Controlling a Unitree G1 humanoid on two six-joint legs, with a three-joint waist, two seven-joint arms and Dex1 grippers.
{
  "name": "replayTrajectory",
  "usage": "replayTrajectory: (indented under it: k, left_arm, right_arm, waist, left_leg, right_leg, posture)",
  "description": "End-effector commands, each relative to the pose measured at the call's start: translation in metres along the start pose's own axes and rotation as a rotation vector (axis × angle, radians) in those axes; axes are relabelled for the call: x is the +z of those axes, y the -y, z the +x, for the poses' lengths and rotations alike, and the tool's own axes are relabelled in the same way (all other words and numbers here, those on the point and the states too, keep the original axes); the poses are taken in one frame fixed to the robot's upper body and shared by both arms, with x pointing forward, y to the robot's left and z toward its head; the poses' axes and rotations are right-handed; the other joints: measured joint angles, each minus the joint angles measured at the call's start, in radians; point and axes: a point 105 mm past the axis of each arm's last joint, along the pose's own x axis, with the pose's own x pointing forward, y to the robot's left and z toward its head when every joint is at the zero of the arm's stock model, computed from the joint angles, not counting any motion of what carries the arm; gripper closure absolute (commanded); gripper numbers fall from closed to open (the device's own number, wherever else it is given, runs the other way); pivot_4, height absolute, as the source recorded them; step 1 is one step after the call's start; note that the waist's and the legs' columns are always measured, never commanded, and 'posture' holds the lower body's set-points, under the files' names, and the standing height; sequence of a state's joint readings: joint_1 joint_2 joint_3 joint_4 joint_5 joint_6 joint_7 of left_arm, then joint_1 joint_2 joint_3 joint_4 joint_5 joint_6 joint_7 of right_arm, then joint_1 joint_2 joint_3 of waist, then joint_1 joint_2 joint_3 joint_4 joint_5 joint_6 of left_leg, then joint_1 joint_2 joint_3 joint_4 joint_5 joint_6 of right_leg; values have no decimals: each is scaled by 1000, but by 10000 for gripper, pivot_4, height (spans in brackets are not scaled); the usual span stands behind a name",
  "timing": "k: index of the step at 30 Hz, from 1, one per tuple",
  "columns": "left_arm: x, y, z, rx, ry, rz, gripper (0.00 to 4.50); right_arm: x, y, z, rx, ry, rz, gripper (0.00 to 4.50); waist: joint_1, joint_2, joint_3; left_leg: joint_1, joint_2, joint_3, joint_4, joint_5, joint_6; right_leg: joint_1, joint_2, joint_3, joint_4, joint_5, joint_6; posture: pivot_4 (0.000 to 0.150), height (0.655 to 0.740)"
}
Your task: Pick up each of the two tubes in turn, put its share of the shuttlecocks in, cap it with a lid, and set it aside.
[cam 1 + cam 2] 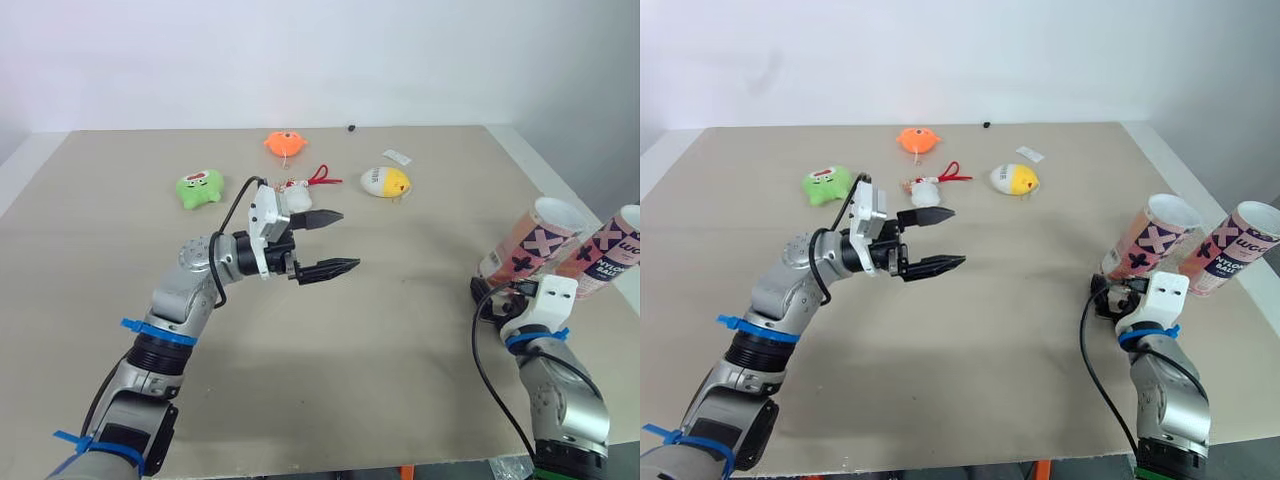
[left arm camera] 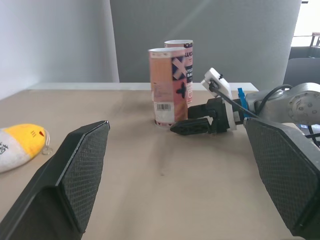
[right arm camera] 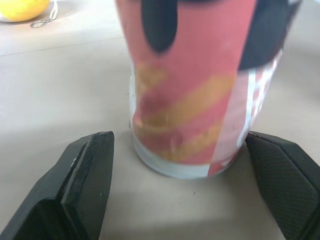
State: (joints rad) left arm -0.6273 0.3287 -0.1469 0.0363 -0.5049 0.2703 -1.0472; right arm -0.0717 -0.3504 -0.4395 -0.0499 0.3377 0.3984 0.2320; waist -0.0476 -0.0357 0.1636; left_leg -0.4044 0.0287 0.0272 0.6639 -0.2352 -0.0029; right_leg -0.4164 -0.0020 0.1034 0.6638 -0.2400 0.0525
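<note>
pink tube (image 3: 195, 90) is framed by the right gripper's (image 3: 180, 150) spread fingers for pickup; closing is likely needed next. left gripper (image 1: 335, 243) is held spread.

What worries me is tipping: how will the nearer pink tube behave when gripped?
Probably light: the nearer pink tube is open-topped and looks like cardboard. Tall on a narrow base, it may tip if nudged before the right gripper, open either side of its base, closes. Toppled, it would likely roll.

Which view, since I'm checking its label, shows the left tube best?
Left wrist view: the left tube shows full height, barcode facing. Eye views show it obliquely from above; right wrist view, its lower part close up.
</note>
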Motion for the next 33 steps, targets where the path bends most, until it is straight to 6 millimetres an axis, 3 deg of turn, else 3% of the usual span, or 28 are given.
replayTrajectory:
  k: [1,9,13,15,20,25,33]
  left_arm:
    - [13,0,-2,3,28,40,0]
    - [8,2,-14,-13,-37,29,0]
    - [-1,7,-40,23,-121,-66,0]
    - [-10,14,-56,30,-174,-95,0]
    - [-38,20,-98,211,-289,-203,0]
    - [-46,24,-126,446,-276,-189,0]
    - [-57,32,-149,611,-288,-206,0]
  right_arm:
    - [-12,3,-6,16,-58,12,812]
    - [-10,16,-25,93,-126,-66,812]
    - [-10,6,-46,276,-210,-69,812]
    - [-4,-11,-55,409,-230,-67,812]
    - [20,-81,-69,784,-219,-86,812]
    - [18,-140,-75,1072,-230,-159,812]
    - [14,-184,-62,1238,-213,-158,812]
  waist:
    - [0,0,0]
    - [2,0,0]
    - [2,0,0]
    - [1,0,0]
    - [-10,1,1]
    - [-2,-1,2]
    - [6,-3,2]
  left_leg:
    - [0,0,0,0,0,0]
    - [-1,0,0,0,0,0]
    - [-1,0,-1,-1,0,0]
    - [0,0,-1,-2,0,0]
    - [3,4,-1,-4,0,0]
    - [3,4,-2,-4,1,2]
    - [-3,0,-1,-4,1,1]
  right_leg:
    - [0,0,0,0,0,0]
    - [0,0,0,0,-1,0]
    - [0,-1,-1,0,-1,0]
    - [0,-1,-1,0,-2,-1]
    - [-1,1,1,0,-1,-3]
    - [-2,-1,1,0,-1,-4]
    - [-4,-6,0,-1,-1,1]
  posture:
    - [1500,7400]
    - [1500,7400]
    - [1500,7400]
    - [1500,7400]
    - [1500,7400]
    - [1500,7400]
    - [1500,7400]
